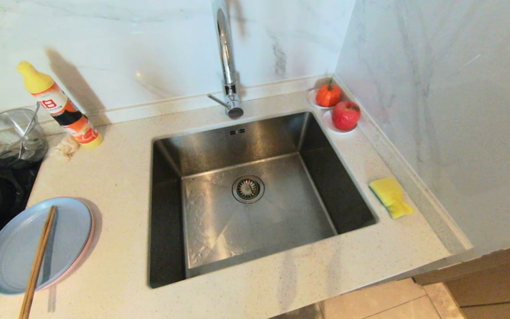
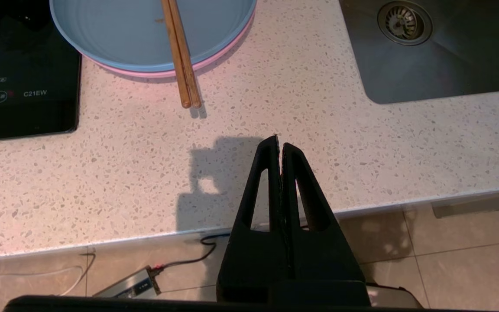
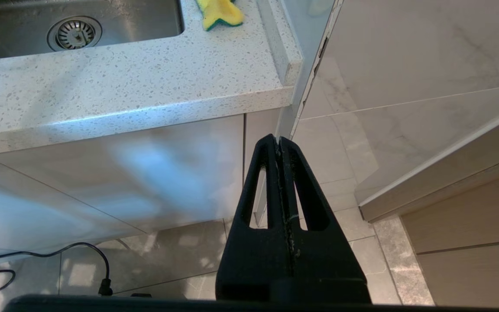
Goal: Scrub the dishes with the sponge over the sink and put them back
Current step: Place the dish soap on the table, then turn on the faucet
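Nothing grasped, so this looks like the start or end state. Left gripper (image 2: 279,145) hangs over the tabletop (image 2: 275,86) front edge, fingers together, empty. Right gripper (image 3: 278,145) parked out past the tabletop edge, fingers together, empty. Blue plate (image 1: 16,248) is stacked on the pink plate (image 1: 87,241) left of the sink (image 1: 255,199), chopsticks (image 1: 38,261) lying across it. Sponge (image 1: 390,196) is right of the sink. Next, I'd say: clear the chopsticks, open the fingers, grab a plate rim.

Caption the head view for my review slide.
Blue plate stacked on pink, chopsticks across; sponge right of empty sink.
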Controlling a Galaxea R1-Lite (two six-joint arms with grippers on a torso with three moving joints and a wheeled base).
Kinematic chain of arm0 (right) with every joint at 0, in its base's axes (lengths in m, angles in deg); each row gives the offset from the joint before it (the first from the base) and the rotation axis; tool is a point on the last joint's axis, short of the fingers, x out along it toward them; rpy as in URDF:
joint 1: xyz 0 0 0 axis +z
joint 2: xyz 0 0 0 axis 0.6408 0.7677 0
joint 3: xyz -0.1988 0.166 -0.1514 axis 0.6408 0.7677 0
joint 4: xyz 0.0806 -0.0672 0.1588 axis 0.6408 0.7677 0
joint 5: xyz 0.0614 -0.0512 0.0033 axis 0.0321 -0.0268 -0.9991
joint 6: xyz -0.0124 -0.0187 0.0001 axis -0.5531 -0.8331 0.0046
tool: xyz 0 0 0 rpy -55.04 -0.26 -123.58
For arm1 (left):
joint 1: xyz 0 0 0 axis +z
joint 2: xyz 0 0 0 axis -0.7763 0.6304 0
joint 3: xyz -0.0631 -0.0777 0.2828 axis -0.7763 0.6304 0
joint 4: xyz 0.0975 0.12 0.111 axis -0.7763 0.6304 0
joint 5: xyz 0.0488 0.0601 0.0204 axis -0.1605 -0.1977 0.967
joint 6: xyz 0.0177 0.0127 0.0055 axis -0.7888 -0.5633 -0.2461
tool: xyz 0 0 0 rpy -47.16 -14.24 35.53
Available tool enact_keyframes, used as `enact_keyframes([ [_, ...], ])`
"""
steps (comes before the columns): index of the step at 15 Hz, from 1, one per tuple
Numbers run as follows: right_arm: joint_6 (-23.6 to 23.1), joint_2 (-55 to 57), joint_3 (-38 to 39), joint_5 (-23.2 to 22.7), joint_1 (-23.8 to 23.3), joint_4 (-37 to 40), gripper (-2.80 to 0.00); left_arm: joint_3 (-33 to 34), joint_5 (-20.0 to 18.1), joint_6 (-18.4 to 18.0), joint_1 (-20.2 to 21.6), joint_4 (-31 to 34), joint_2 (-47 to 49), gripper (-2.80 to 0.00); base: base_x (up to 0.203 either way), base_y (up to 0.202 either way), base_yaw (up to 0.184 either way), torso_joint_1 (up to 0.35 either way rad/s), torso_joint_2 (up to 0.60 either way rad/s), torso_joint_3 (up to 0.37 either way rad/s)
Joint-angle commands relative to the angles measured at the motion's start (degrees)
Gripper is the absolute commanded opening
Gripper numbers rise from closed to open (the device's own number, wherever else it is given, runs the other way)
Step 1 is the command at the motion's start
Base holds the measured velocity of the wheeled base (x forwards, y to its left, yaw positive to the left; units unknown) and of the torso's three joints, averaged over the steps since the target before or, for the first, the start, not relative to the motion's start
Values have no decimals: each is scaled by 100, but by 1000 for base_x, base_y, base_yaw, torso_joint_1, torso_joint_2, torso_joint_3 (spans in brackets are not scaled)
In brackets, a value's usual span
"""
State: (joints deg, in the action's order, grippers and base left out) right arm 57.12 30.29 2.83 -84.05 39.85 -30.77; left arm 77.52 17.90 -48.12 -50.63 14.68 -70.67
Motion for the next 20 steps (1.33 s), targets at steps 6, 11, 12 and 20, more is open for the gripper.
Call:
enact_keyframes([
  [6, -5, 2, -6, -2, 0, 0, -280, -514, -170, 58, -1, -37, 53, -280, 0, 0, 0, 0, 0, 0],
  [11, -5, 2, -6, -2, 0, 0, -280, -2201, -1132, 305, 3, -86, 2189, -280, 0, 0, 0, 0, 0, 0],
  [12, 4, 2, -6, -2, 0, 0, -280, -2600, -1394, 451, 4, -95, 2853, -280, 0, 0, 0, 0, 0, 0],
  [20, -2, 2, -6, -2, 0, 0, -280, -5355, -3259, 2773, -27, -1596, 8126, -280, 0, 0, 0, 0, 0, 0],
])
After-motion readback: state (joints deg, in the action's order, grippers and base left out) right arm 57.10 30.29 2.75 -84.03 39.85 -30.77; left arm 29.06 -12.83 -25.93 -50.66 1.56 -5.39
